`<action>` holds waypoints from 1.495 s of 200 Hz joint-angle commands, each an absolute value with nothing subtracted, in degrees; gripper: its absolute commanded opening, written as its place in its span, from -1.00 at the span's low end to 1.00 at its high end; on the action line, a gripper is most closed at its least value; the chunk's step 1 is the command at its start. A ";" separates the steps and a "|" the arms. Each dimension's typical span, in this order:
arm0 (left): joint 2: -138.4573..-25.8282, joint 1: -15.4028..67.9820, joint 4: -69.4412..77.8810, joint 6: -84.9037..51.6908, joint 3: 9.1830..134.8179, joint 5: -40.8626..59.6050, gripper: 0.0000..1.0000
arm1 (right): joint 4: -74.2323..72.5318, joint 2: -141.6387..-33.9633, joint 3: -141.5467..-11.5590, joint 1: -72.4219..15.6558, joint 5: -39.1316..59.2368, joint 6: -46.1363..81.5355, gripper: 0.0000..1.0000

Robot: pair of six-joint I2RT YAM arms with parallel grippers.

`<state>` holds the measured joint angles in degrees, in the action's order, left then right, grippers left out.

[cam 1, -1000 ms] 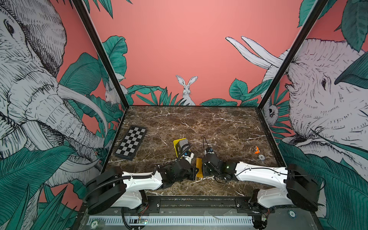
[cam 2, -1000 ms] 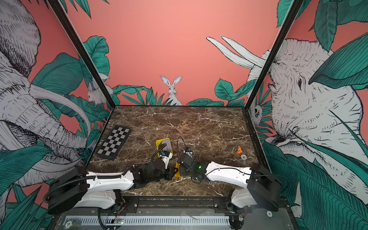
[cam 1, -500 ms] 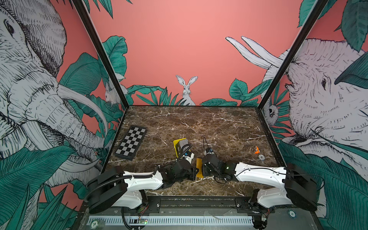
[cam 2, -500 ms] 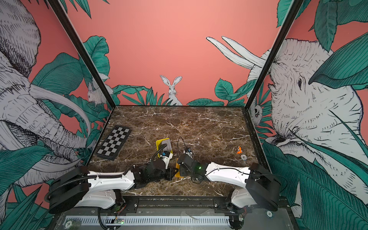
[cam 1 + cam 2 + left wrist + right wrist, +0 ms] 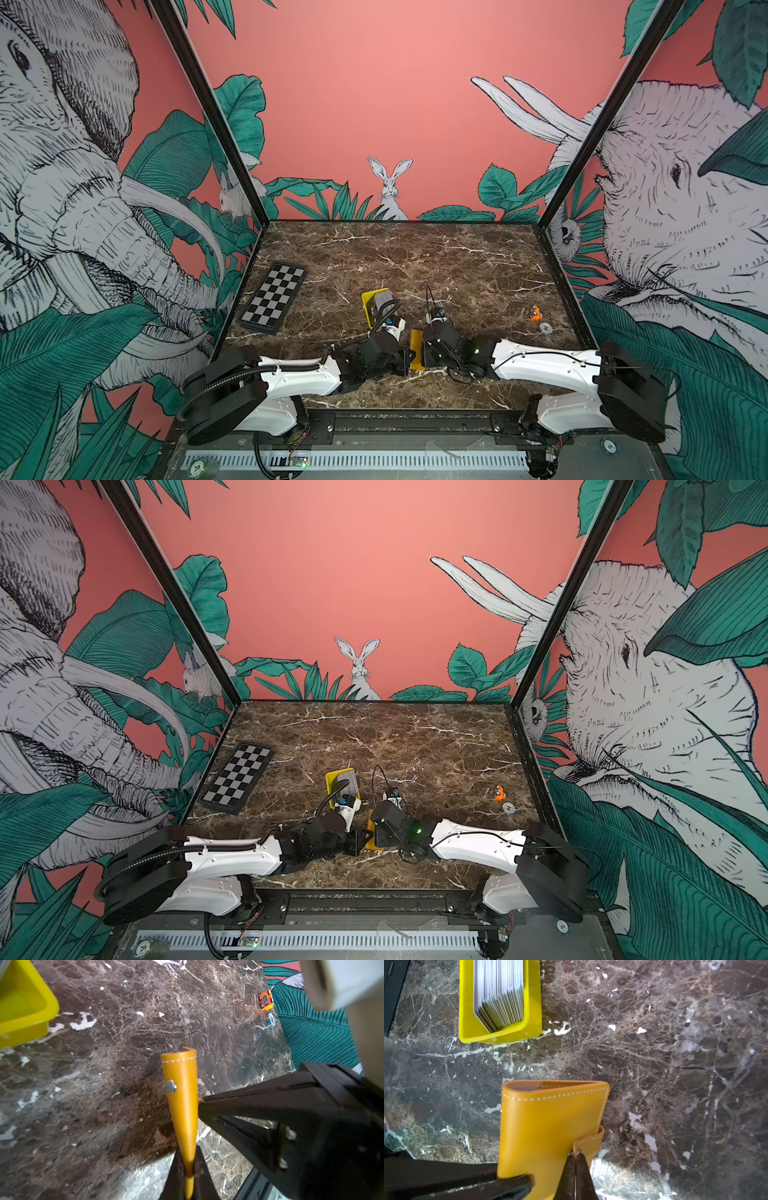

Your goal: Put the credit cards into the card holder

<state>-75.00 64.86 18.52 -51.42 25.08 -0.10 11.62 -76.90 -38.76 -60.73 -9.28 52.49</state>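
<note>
The card holder (image 5: 416, 350) (image 5: 371, 832), an orange-yellow folded wallet, stands on edge low over the marble between both grippers. My left gripper (image 5: 188, 1169) is shut on its lower edge; the wallet (image 5: 182, 1105) shows edge-on with a metal snap. My right gripper (image 5: 576, 1152) is shut, its tips against the snap tab (image 5: 592, 1141) at the side of the card holder (image 5: 546, 1124); I see none of the tab between them. The credit cards (image 5: 500, 995) (image 5: 382, 302) stand as a grey stack in a yellow tray.
The yellow tray (image 5: 532, 1005) (image 5: 367, 309) sits just beyond the grippers. A checkerboard plate (image 5: 274, 303) lies at the left. An orange toy car (image 5: 536, 312) and a small round disc (image 5: 545, 328) rest near the right wall. The table's front edge is close behind.
The right gripper's jaws have closed at the snap tab. Both arms and the card holder stay where they were.
</note>
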 commanded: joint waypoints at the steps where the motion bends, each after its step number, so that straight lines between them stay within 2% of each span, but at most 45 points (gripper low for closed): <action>1: -74.10 65.52 18.29 -51.99 25.25 -0.61 -0.95 | 13.74 -75.29 -37.62 -60.44 -13.05 52.56 -1.00; 150: -75.57 65.56 15.05 -59.39 23.95 -3.56 -0.88 | 20.05 -66.26 -33.93 -60.46 -15.95 51.77 -1.00; 175: -77.19 65.54 15.67 -61.74 23.89 -3.28 -0.76 | 20.19 -64.51 -32.98 -60.46 -15.46 51.50 -1.00; 210: -80.21 65.56 16.77 -65.12 24.23 -2.82 -0.50 | 21.84 -62.36 -33.07 -60.52 -15.87 49.76 -1.00; 227: -81.06 65.61 17.39 -65.80 24.34 -2.66 -0.32 | 23.84 -61.47 -33.80 -60.57 -16.69 48.64 -1.00; 299: -77.46 65.54 17.33 -63.14 25.00 -2.45 0.21 | 29.74 -58.23 -37.88 -60.89 -18.26 46.04 -1.00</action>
<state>-79.48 65.49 16.45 -64.40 25.02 -2.37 27.27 -58.85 -35.29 -60.71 -16.49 47.59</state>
